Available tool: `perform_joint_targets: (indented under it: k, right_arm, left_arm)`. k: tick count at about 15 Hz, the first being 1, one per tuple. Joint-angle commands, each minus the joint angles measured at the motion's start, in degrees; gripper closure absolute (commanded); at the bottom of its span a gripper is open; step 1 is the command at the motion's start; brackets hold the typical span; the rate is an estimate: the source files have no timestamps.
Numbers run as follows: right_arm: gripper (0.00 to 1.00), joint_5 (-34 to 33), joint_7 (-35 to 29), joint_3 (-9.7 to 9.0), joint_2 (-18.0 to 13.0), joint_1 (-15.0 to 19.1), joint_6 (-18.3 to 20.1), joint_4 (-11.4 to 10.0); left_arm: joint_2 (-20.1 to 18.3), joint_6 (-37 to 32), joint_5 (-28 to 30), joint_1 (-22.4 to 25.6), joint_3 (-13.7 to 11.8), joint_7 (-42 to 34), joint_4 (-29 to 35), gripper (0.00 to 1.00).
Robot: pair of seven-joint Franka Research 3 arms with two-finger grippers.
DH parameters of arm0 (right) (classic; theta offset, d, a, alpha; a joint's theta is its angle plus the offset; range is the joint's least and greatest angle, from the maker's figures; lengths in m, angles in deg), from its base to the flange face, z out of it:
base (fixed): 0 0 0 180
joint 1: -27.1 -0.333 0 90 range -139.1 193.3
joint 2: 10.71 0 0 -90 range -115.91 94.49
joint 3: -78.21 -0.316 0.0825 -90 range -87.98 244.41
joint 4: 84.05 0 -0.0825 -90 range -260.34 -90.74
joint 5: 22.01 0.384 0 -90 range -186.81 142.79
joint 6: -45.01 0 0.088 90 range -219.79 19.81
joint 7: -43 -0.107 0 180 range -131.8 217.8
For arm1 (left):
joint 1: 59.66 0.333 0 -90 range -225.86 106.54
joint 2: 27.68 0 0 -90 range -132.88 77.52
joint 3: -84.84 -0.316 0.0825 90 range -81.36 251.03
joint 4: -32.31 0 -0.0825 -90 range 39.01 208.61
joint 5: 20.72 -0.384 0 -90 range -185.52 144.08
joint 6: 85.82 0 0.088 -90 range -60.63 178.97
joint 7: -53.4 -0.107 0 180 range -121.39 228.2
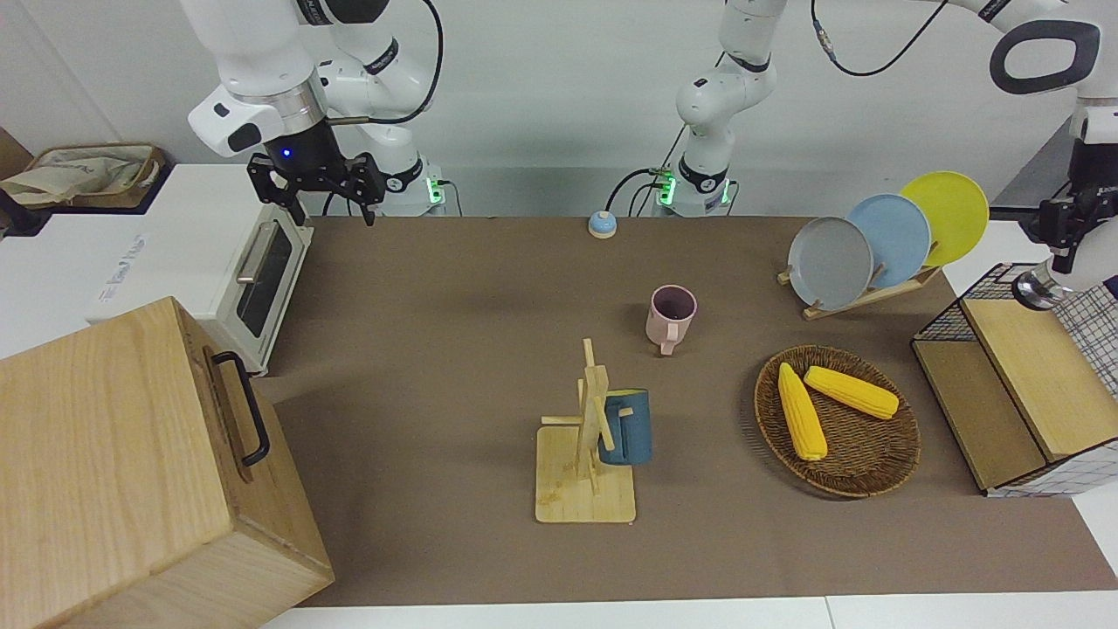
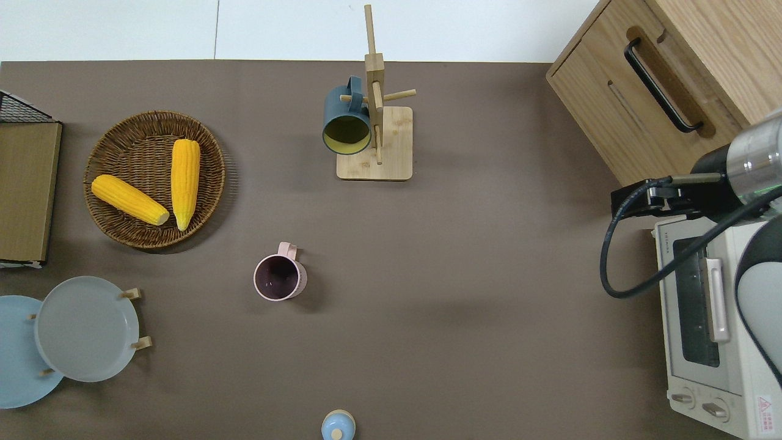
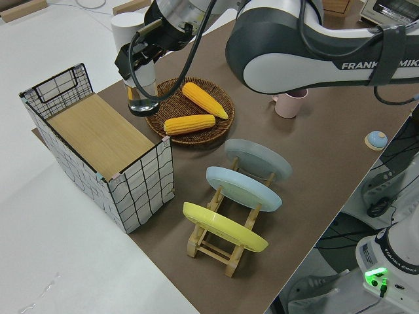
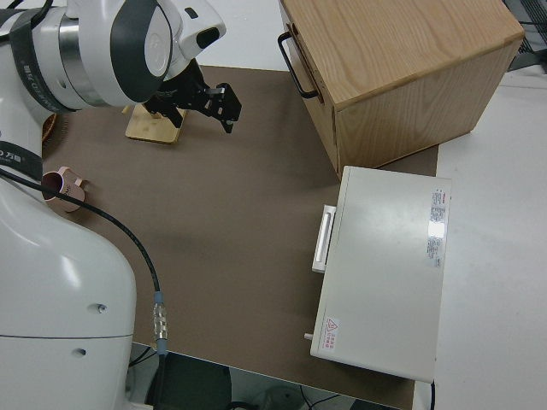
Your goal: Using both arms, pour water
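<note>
While the right gripper (image 1: pixel 319 188) sits parked in the upper left of the front view, its fingers are spread wide with nothing between them. The left gripper (image 3: pixel 139 65) is in the upper left of the left side view, fingers closed around a white bottle (image 3: pixel 123 31) with a shiny metal base. The bottle is held roughly upright in the air. In that view it shows between the wire crate (image 3: pixel 134 190) and the wicker basket (image 3: pixel 160 121) of corn. In the front view it sits at the right edge, and the overhead view does not catch it. The pink mug (image 2: pixel 279 278) stands on the desk (image 2: pixel 458 256), centre of the overhead frame, well apart from both grippers.
</note>
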Motion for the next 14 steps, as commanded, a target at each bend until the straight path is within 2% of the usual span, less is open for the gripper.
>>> perform_joint_targets:
  k: [1, 5, 11, 14]
  right_arm:
    - [0.007, 1.25, 1.17, -0.76, -0.25, 1.28, 0.04, -0.06]
    - [0.007, 1.25, 1.08, -0.76, -0.17, 1.28, 0.04, -0.06]
    - [0.007, 1.26, 1.17, -0.76, -0.25, 1.28, 0.04, -0.06]
    - [0.007, 1.26, 1.17, -0.76, -0.17, 1.28, 0.04, -0.06]
  left_arm:
    - [4.05, 2.25, 8.84, 0.03, -2.4, -8.34, -4.49, 0.89]
    - [6.6, 3.66, 15.7, 0.03, -4.87, -16.08, -4.49, 0.89]
    - [10.73, 8.32, 23.53, 0.12, -5.14, -23.12, -4.49, 0.88]
    - [12.31, 8.77, 25.12, 0.12, -5.23, -24.88, -4.58, 0.88]
